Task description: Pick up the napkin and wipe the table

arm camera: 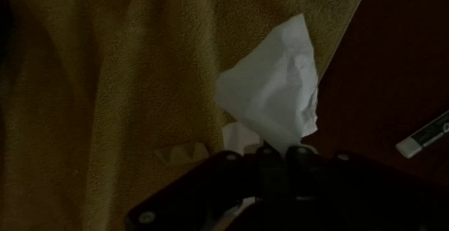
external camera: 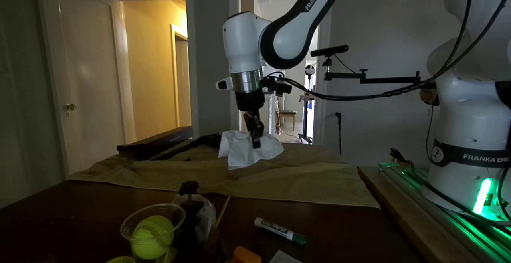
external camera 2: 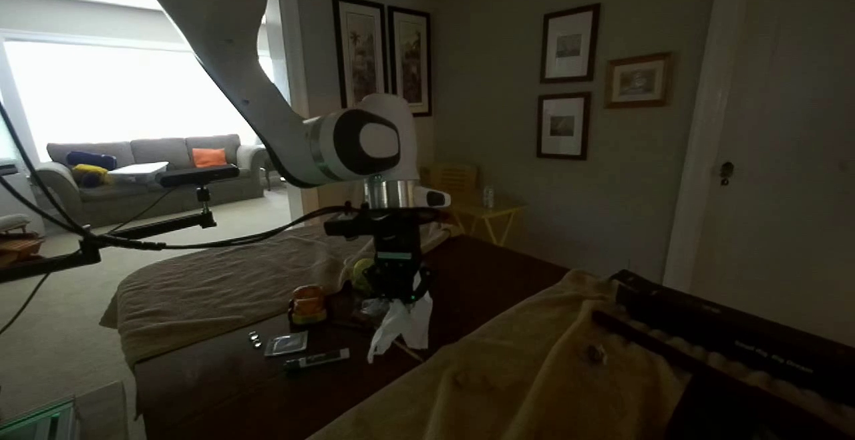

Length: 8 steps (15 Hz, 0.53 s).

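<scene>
The gripper is pinched narrow, its fingers nearly meeting on a gathered part of the white napkin. In the wrist view the napkin fans from the fingertips toward twelve o'clock, above a tan terry towel; I cannot tell whether it touches the pile. The towel covers that part of the dark wooden table.

In an exterior view, with the gripper as the clock's centre, a green-capped dry-erase marker obstructs bare wood between five and six. At half past seven, a clear plastic cup holding a tennis ball takes up more. At nine, a long black box lies along the towel. In an exterior view, far off toward ten, sits a grey sofa.
</scene>
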### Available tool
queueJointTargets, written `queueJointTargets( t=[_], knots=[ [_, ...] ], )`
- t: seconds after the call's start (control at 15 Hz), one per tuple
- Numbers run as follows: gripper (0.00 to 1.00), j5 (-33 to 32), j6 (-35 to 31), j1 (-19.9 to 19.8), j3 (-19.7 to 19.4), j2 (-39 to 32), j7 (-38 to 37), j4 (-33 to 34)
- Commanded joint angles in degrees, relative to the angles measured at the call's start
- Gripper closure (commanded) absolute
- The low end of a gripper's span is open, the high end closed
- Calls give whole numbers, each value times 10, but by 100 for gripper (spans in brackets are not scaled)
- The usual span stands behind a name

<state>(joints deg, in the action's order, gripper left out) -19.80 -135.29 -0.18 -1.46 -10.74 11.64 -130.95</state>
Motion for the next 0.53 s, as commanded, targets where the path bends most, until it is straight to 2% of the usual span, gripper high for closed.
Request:
queueJointTargets(
  t=[0.0, 0.27, 0.47],
  knots=[
    [99, 3, -4, -10, -1, -7, 31, 46],
    [99, 2, -4, -9, 0, -32, 31, 103],
    [99, 25, -5, -13, 7, -40, 50, 122]
  ],
)
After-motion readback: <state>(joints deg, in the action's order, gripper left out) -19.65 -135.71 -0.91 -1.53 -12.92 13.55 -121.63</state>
